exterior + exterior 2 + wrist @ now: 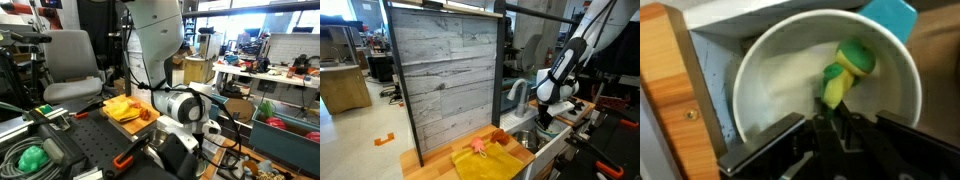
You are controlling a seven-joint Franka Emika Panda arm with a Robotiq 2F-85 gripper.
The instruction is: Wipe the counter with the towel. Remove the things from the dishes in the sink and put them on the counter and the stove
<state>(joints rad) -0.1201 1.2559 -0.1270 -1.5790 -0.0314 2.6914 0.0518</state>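
A light wooden counter (432,160) runs along a grey plank back wall (450,70). A yellow towel (490,163) lies spread on it. A small pink object (478,146) sits at the towel's far edge. A brownish-orange item (498,136) rests just beside it, toward the sink (525,140) on the right.

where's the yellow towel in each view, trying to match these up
In an exterior view: yellow towel left of centre, on the wooden counter.
In an exterior view: bottom centre, on the counter below the grey board.
Wrist view: not in it.
Shared landmark: the wooden counter, at the wrist view's left edge.
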